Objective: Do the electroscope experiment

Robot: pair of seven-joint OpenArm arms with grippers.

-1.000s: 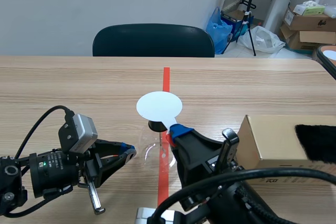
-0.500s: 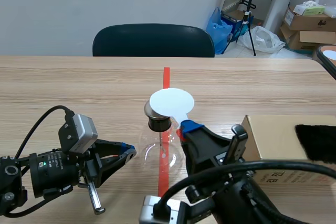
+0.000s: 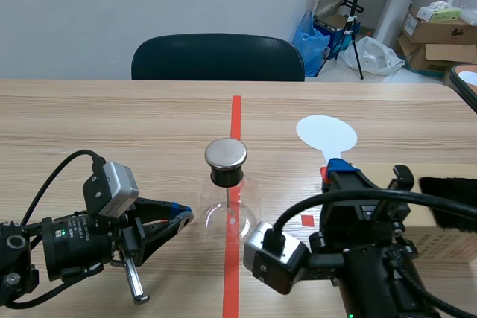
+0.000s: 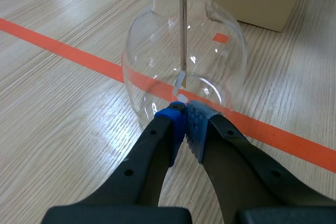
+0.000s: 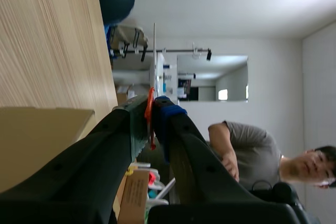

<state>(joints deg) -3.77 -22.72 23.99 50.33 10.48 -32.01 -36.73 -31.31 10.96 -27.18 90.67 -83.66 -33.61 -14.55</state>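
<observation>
The electroscope is a round glass flask (image 3: 227,210) with a black neck and a metal cap (image 3: 226,153), standing on the red tape line at the table's middle. Through the glass a thin rod (image 4: 182,40) hangs down inside the flask (image 4: 184,61). My left gripper (image 4: 184,114) lies shut and empty, its tips right at the flask's base (image 3: 182,216). My right gripper (image 3: 335,169) is shut on the red handle (image 5: 149,114) of a white disc paddle (image 3: 326,133), held up to the right of the flask, apart from the cap.
A cardboard box (image 3: 447,229) sits at the right with black fur (image 3: 451,200) on it, close beside the right arm. A dark chair (image 3: 218,56) stands behind the table. A person (image 5: 247,140) shows in the right wrist view's background.
My right gripper has carried the white disc from over the flask's cap away to the right. The left arm and flask have stayed put.
</observation>
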